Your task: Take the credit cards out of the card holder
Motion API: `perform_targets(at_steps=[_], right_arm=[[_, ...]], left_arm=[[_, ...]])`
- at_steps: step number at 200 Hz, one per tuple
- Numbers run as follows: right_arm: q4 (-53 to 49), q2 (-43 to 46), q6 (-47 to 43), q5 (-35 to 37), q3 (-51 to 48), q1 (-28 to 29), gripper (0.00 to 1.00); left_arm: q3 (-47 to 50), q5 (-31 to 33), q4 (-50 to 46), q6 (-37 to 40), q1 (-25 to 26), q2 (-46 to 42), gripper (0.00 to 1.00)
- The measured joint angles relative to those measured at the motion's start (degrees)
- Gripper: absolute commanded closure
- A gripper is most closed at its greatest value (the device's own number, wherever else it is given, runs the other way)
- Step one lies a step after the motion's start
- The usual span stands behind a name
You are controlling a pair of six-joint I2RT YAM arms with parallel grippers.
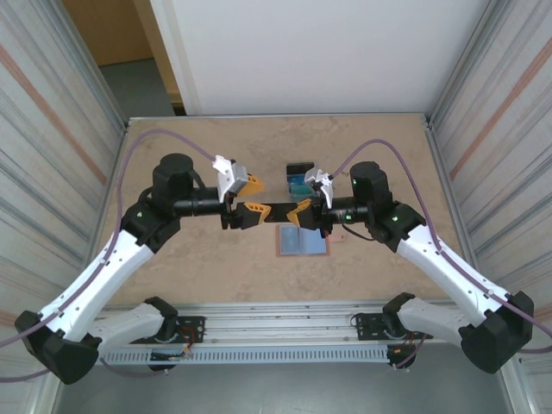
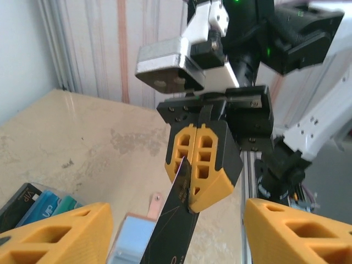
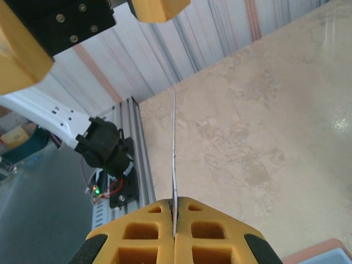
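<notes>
Salmon-edged holder point(image 1: 302, 242) lies open on the table point(image 1: 190, 259), nearest the bases. Just above it the right gripper point(image 1: 300, 211) is clamped on one end of a black card point(image 2: 176, 225), lifted clear, probably for handing over to the left gripper. The left gripper point(image 1: 254, 197) stands wide around the free end, not touching. Farther off, other cards point(image 1: 300, 180) lie stacked, and the way there looks unobstructed.

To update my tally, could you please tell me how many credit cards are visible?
4: held card in the right gripper; black card, blue card and teal card lying together on the table. Others may hide in the card holder.
</notes>
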State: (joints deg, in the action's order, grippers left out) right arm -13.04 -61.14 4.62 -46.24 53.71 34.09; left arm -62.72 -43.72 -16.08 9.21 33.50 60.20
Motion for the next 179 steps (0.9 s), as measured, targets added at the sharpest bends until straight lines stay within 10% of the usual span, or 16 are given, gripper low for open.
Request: perform_targets(at_steps=[82, 179], right_arm=[[-3.76, -0.52, -2.36, -0.07, 0.2, 0.83, 1.0], [-5.05, -0.63, -3.61, 1.44, 0.74, 0.76, 0.89]], left_arm=[[-6.78, -0.94, -12.87, 9.62, 3.63, 11.87, 0.55], [-8.59, -2.75, -16.72, 13.53, 4.42, 14.82, 1.0]])
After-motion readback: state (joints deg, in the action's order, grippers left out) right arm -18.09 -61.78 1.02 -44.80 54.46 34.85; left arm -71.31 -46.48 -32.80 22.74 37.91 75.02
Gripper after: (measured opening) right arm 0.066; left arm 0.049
